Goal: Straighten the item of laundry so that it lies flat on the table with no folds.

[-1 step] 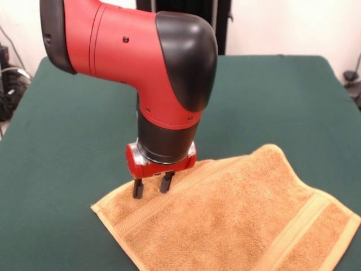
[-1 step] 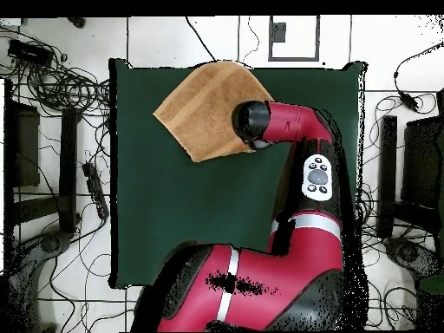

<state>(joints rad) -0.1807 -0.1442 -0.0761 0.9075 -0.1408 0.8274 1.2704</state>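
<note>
Towel (image 1: 237,220): orange-tan terry cloth, spread on the table and turned corner-wise to its edges; in the front view it runs off the lower picture edge.
Towel, overhead (image 2: 206,106): lies at the table's far end from the robot's base, one corner reaching that end's edge.
Bands: a paler flat woven strip crosses the cloth near each end, one just below the tool tips, the other toward the lower right corner in the front view.
Hem: paler edging along the left end of the cloth.
Surface: mostly flat; the far corner, at upper right in the front view, rises in a soft hump.
Table (image 1: 67,130): dark green cloth cover, far wider than the towel.
Tool (image 1: 151,188): two dark fingers pointing straight down, a narrow gap between them, tips at the towel's surface near its left end; nothing is gripped between them.
Arm (image 1: 169,84): red and black, reaching down over the towel's far-left part.
Arm, overhead (image 2: 286,121): its wrist covers the towel's right corner.
</note>
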